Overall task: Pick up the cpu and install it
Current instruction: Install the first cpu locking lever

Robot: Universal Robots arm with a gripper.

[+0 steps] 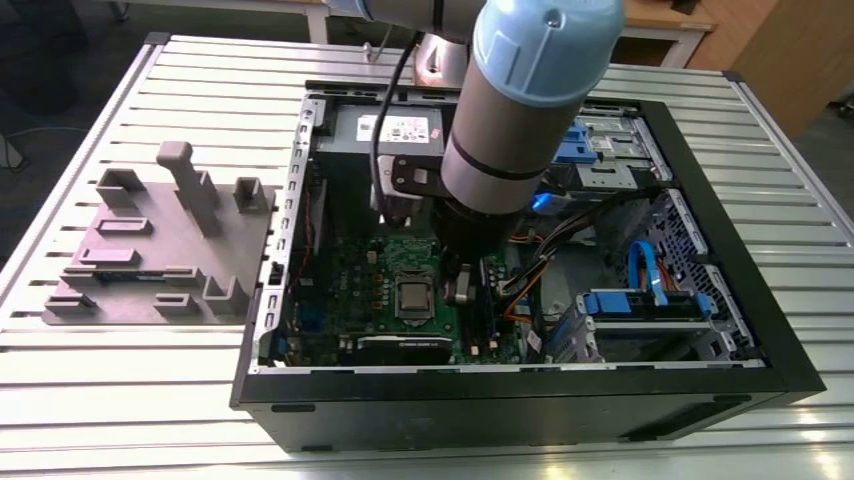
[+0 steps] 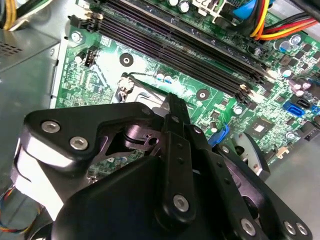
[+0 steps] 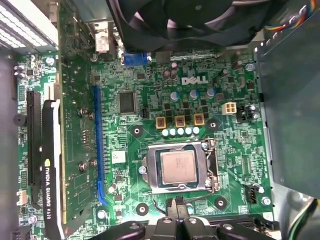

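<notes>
- Read the gripper (image 3: pixel 175 206) as clenched on nothing, with tips pressed together in both wrist views and no chip between them.
- Find the cpu (image 3: pixel 178 166) outside the jaws, just beyond the tips and lower. Note it lying flat inside the metal socket frame (image 3: pixel 151 176) on the motherboard (image 3: pixel 200 100), near the tips and apparently not touching them.
- Judge the placement as looking done, with the chip square to the frame. Cannot tell whether it is fully seated.
- Treat the step in hand as probably keeping clear of the seated chip. Hold the tips off its silvery top and avoid any sideways drag across the frame.
- Mind the long black memory slots (image 2: pixel 170 42) lying on the other side of the jaws from the chip, and the coloured cables (image 2: pixel 265 20) beyond those.
- Prefer motion straight along the finger axis over any sweep, so as not to snag slots, cables or frame.
</notes>
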